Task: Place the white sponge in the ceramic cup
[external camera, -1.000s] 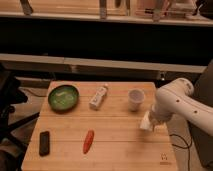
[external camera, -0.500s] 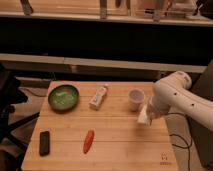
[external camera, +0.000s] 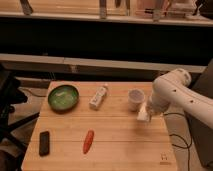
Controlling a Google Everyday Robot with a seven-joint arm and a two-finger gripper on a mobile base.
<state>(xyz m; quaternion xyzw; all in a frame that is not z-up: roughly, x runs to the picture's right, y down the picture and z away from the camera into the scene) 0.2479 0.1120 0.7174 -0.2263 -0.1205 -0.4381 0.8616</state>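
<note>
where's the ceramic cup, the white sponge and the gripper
ceramic cup (external camera: pixel 135 98): camera view, upright on the table
white sponge (external camera: pixel 143 115): camera view, on the block's lower face, right of the cup
gripper (external camera: pixel 148 111): camera view, at the arm's tip by the sponge

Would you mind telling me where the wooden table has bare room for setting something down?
Bare wood lies between the orange carrot and the table's right edge, and between carrot and black rectangular device. It is crowded by the white ceramic cup, where the pincer holds the white sponge.
</note>
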